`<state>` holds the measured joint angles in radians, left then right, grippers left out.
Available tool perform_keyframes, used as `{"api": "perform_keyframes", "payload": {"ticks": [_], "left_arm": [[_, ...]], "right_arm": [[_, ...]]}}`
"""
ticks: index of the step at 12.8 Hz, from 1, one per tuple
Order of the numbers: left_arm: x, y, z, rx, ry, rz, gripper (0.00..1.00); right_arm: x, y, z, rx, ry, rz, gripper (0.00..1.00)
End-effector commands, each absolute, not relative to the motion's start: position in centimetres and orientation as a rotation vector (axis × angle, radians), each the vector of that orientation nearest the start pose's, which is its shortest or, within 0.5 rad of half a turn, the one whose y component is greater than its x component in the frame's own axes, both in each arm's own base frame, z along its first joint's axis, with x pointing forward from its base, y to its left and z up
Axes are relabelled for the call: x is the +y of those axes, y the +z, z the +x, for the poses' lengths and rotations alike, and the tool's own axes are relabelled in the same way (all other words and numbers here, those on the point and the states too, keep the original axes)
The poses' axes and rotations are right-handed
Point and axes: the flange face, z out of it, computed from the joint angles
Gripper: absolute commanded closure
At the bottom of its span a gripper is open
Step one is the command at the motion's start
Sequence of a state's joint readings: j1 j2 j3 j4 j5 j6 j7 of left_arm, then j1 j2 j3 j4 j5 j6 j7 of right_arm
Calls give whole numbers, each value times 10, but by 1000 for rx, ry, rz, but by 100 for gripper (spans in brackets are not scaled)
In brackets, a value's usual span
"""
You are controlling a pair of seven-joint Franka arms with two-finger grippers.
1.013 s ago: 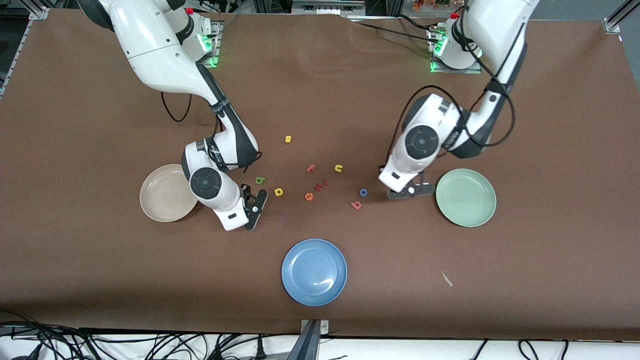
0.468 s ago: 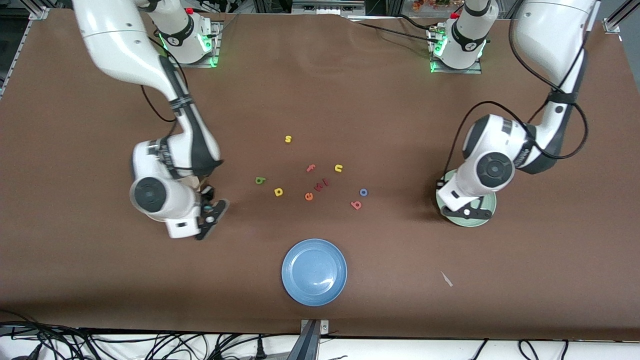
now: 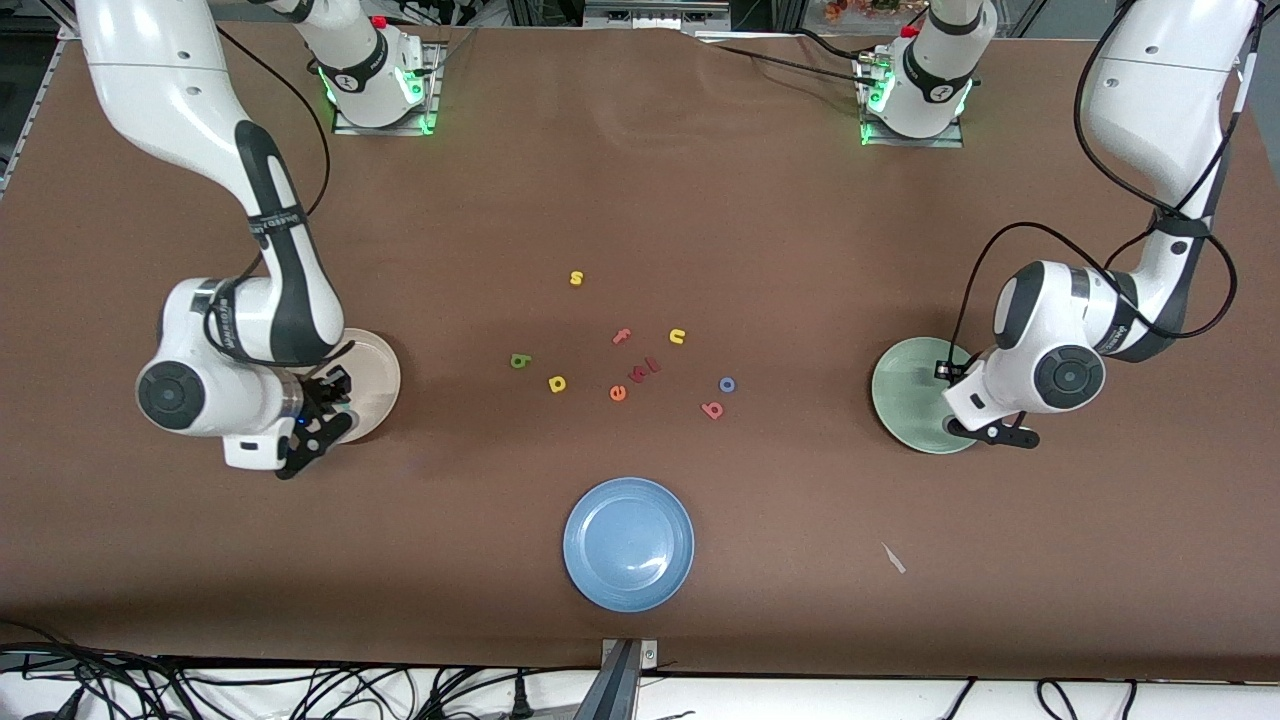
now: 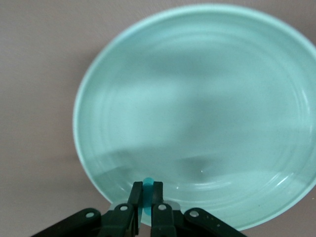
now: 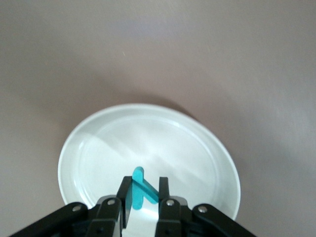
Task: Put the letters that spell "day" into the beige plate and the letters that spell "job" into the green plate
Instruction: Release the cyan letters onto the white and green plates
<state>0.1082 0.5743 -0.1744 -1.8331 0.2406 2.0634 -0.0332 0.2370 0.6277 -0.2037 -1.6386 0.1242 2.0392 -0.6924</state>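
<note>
Brown table [image 3: 640,180] with two white robot arms, seen from a high camera facing them. We see the right gripper [image 3: 318,428] up over the edge of the beige plate [image 3: 375,370], which sits toward the right arm's end of the table. In the right wrist view, its fingers [image 5: 123,195] are clamped on a teal "y" [image 5: 139,190] above the plate [image 5: 148,148].

We see the left gripper [image 3: 995,432] over the edge of the green plate [image 3: 905,390], toward the left arm's end. In the left wrist view, its fingers [image 4: 136,195] are pinched together on a thin teal piece, the "j" [image 4: 146,190], with the plate [image 4: 197,98] spread below it.

Between the two plates, the other letters lie loose on the table. We make out the green "d" [image 3: 519,361] and, just beside it and nearer the camera, the yellow "a" [image 3: 557,383]. The blue "o" [image 3: 727,384] lies close to the red-pink "b" [image 3: 712,409]. Among them are an orange "e" [image 3: 618,393], a pink "f" [image 3: 621,337], a yellow "u" [image 3: 677,337] and, farther from the camera, a yellow "s" [image 3: 576,278]. A dark red letter [image 3: 647,368] beside the "e" is too small for us to read.

A blue plate [image 3: 628,543] sits nearest the camera, well apart from the letters.
</note>
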Motion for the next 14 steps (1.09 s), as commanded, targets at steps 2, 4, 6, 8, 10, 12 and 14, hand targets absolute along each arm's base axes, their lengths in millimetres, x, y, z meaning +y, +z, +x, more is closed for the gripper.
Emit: {"api": "perform_keyframes", "payload": {"ticks": [2, 4, 6, 8, 10, 12, 14], "left_arm": [[-33, 200, 605, 307, 482, -2975, 100], [-33, 195, 605, 312, 491, -2974, 83], [-34, 187, 604, 310, 509, -2977, 1], [-37, 189, 605, 311, 504, -2977, 0], [-38, 194, 606, 313, 495, -2978, 0], [-53, 210, 614, 298, 480, -3016, 0], [-72, 243, 627, 275, 508, -3054, 0]], "right_arm": [[23, 244, 636, -901, 316, -2926, 0], [36, 253, 633, -870, 344, -2916, 0], [66, 263, 627, -878, 366, -2887, 0], [101, 267, 623, -952, 358, -2843, 0], [135, 266, 622, -1042, 309, -2810, 0], [177, 265, 618, -1186, 219, -2765, 0], [220, 260, 610, -1408, 177, -2760, 0]]}}
